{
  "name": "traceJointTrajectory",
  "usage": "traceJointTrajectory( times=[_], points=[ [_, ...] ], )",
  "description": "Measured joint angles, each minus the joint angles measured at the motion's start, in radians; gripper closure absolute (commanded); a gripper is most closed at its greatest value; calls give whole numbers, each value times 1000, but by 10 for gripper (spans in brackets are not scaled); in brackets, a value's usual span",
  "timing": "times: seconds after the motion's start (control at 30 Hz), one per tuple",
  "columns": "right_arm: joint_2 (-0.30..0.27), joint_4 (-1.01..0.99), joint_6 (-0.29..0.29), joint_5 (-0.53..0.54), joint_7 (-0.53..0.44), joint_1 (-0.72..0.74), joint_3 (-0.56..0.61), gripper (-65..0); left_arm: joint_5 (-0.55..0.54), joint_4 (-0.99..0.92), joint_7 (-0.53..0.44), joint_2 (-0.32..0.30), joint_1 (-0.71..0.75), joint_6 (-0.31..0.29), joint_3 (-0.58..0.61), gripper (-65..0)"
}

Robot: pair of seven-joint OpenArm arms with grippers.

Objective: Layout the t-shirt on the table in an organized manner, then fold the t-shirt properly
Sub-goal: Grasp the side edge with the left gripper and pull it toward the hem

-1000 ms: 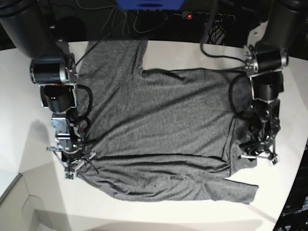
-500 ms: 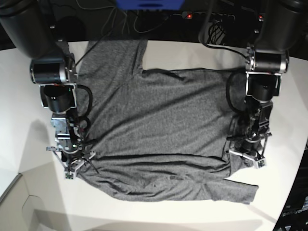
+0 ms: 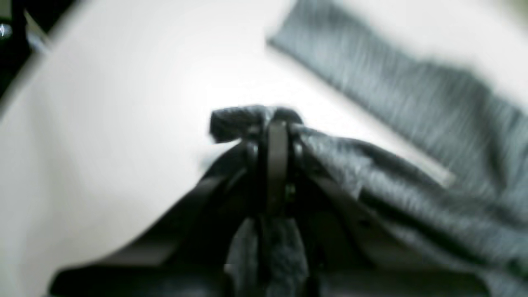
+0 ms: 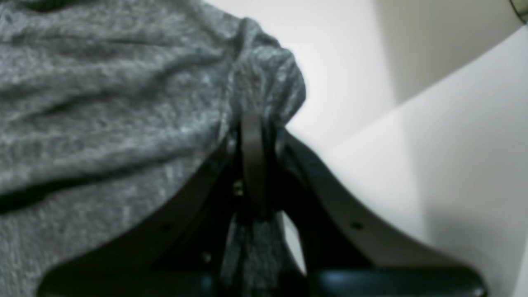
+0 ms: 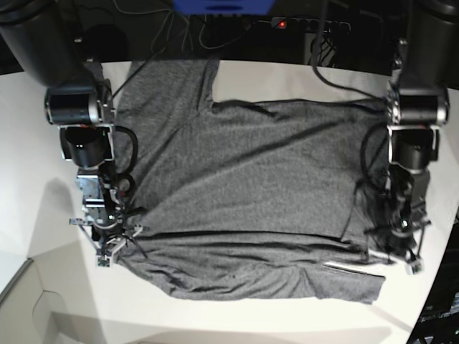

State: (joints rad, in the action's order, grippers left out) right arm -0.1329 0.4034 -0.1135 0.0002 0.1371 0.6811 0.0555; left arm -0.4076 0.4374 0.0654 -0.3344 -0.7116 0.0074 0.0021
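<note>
We see the t-shirt [image 5: 244,201] lying spread out on the white tabletop [image 5: 29,143]. It is dark grey and soft. Its long side runs across the base view from left to right. One sleeve [image 5: 168,82] points up toward the far edge of the tabletop, near the dark cables. Along the near edge the cloth is folded over in a long strip, and a corner of it [image 5: 355,283] sticks out toward the right.

Near us on the left of the base view is the right gripper [image 5: 115,244]. Its jaws are pressed together on the near left corner of the t-shirt. In the right wrist view we see the grey cloth bunched up [image 4: 264,86] right at the tips of the jaws, and more cloth lies wrinkled off to the left.

Near us on the right of the base view is the left gripper [image 5: 398,254]. Its jaws are pressed together too, and they pinch a little dark lump of the t-shirt's right edge [image 3: 243,119]. The left wrist view is blurry, but we can see that lump at the tips and a grey strip of cloth lying apart from it on the white top.

There is bare white tabletop below the t-shirt and to the left of it. On the right, the curved edge of the tabletop is close to the left gripper. Far back, the t-shirt reaches almost to the far edge.
</note>
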Motion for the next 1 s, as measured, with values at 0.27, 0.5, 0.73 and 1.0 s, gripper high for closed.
traceJointTrajectory(
  times=[0.27, 0.5, 0.73, 1.0],
  points=[
    [0, 0, 0, 0, 0, 0, 0, -8, 0, -2, 5, -15, -66, -6, 5, -1],
    [-2, 0, 0, 0, 0, 0, 0, -8, 1, -2, -81, -31, -84, -7, 6, -4],
    [-2, 0, 0, 0, 0, 0, 0, -8, 1, -2, -94, -31, -84, -7, 6, -5],
    [-5, 0, 0, 1, 0, 0, 0, -8, 1, -2, -94, -31, -84, -7, 6, -12]
  ],
)
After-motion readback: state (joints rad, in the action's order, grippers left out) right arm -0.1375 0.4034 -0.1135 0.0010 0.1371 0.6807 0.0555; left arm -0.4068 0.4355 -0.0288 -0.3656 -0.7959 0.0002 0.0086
